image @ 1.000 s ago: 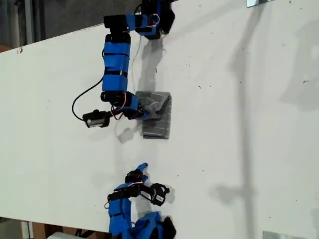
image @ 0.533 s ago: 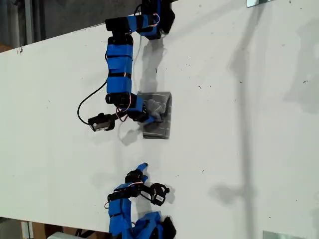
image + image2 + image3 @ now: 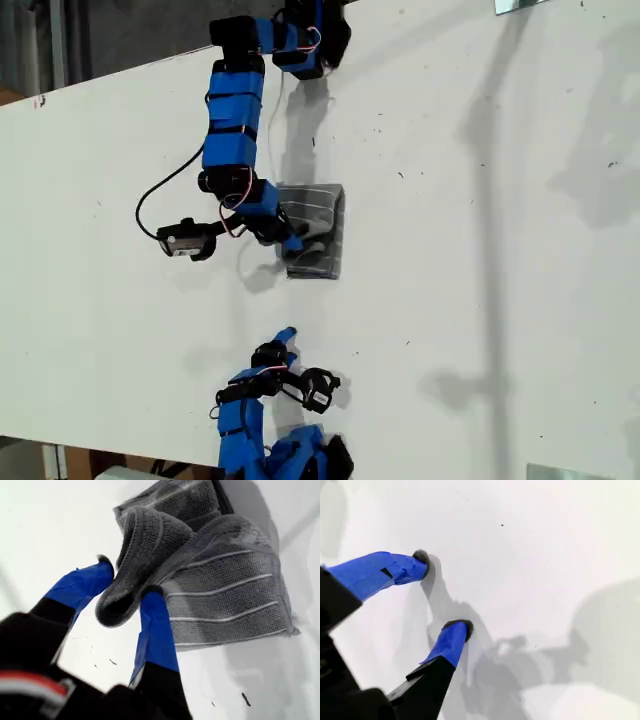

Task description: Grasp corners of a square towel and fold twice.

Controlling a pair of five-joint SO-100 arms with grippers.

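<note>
The grey striped towel (image 3: 322, 228) lies folded into a small rectangle on the white table (image 3: 480, 250), a little toward the exterior view's left of the middle. In the first wrist view the towel (image 3: 225, 585) shows its pale stripes, with one edge curled up into a thick roll. My first gripper (image 3: 127, 582) is shut on that rolled edge, one blue finger on each side; in the exterior view my first gripper (image 3: 296, 242) sits at the towel's left edge. My second gripper (image 3: 441, 592) stands open over bare table, and in the exterior view my second gripper (image 3: 284, 344) is near the bottom, well apart from the towel.
Both arm bases stand at the table's edges, at the exterior view's top (image 3: 305, 35) and bottom (image 3: 290, 455). A black cable (image 3: 160, 190) loops from the first arm. Small dark specks dot the white surface. A metal bracket (image 3: 520, 5) sits at the exterior view's top right.
My first arm swung slightly toward the exterior view's right, then back left and down along the towel's edge. The raised fold sits lower now. The second arm has not moved.
</note>
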